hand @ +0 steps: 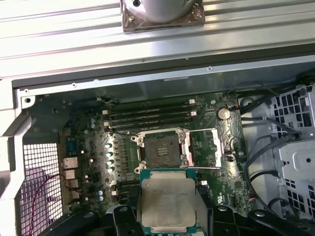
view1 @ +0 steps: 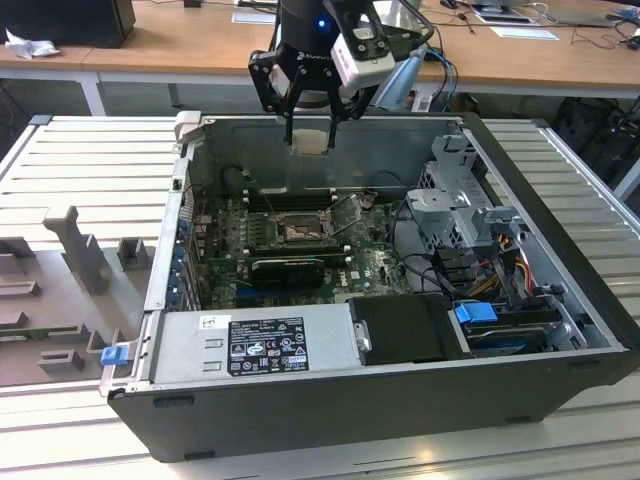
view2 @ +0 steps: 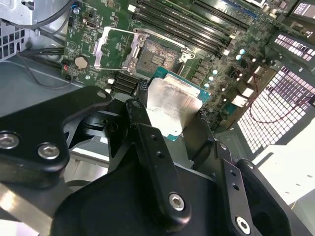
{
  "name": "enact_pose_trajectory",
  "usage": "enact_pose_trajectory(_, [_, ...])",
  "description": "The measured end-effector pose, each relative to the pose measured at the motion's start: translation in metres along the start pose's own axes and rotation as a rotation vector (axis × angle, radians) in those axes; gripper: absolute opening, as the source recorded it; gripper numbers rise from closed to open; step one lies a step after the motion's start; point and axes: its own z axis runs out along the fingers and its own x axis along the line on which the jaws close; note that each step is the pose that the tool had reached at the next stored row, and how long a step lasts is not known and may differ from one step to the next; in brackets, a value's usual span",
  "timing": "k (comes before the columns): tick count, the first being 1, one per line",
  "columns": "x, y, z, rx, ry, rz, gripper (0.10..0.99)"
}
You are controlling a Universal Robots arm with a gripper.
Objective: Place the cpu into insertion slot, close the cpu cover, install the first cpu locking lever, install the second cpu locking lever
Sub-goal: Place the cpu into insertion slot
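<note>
Currently the gripper [view1: 311, 137] is clamped on the cpu [view1: 311, 143], black fingers [hand: 123, 217] pressing its opposite edges. The cpu is in the air, metal top facing the cameras in both wrist views [hand: 167, 199] [view2: 172, 105], green edge visible round it. It hangs above the far side of the open computer case [view1: 400, 400], well apart from the board below.

Next out is the insertion slot [hand: 160, 150] [view2: 157, 54] [view1: 297, 232], uncovered, with its dark contact field exposed inside the silver rim. The cpu cover [hand: 219, 147] [view2: 101, 51] is swung open and sits just beside the slot, on the side toward the coin battery [hand: 224, 113], with green board showing through its square opening. Long black memory slots [hand: 147, 115] run along another side of the slot.

Farther out the case sits on a ribbed metal desk [view1: 90, 160]. A grey fixture block [view1: 85, 255] is on the exterior view's left, and a wooden desk [view1: 150, 40] stands behind.
</note>
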Motion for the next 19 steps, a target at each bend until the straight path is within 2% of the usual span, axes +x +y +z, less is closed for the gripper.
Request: enact_pose_trajectory(19, [0.0000,0.0000,0.0000,-0.001,-0.0050,0.057,0.533])
